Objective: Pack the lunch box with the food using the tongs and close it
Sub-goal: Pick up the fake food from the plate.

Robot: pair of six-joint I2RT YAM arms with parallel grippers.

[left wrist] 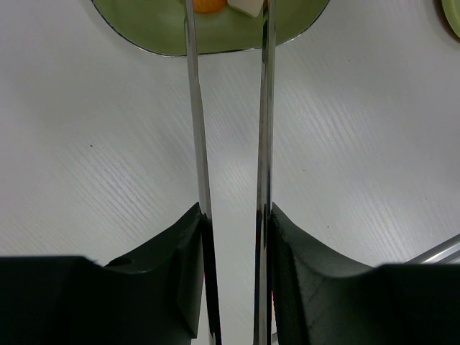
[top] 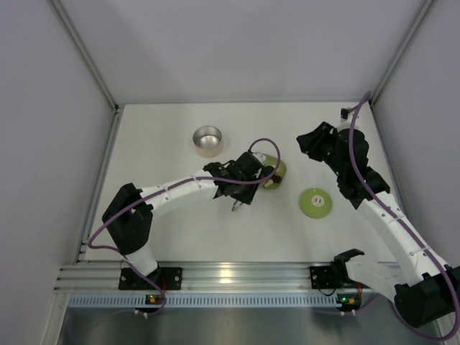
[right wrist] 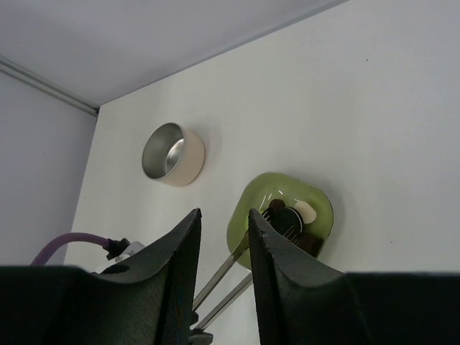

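Note:
The lunch box (top: 208, 140) (right wrist: 172, 154) stands open and empty at the back left, steel inside, cream outside. Its light-green lid (top: 315, 203) lies flat to the right of the green dish (top: 274, 172) (right wrist: 251, 205). The food sits in that dish: a black piece (right wrist: 287, 219), a cream piece (right wrist: 306, 210) and an orange piece (left wrist: 208, 6). My left gripper (top: 250, 180) (left wrist: 233, 215) is shut on the tongs (left wrist: 198, 144) (right wrist: 226, 269), one arm against each finger. The tongs' tips reach into the dish on either side of the black piece. My right gripper (top: 307, 144) (right wrist: 224, 223) hangs open above the table, right of the dish, holding nothing.
White walls with metal corner posts close the table in at the back and sides. The arm bases and an aluminium rail (top: 230, 277) run along the near edge. A purple cable (top: 262, 144) loops over the left wrist near the dish.

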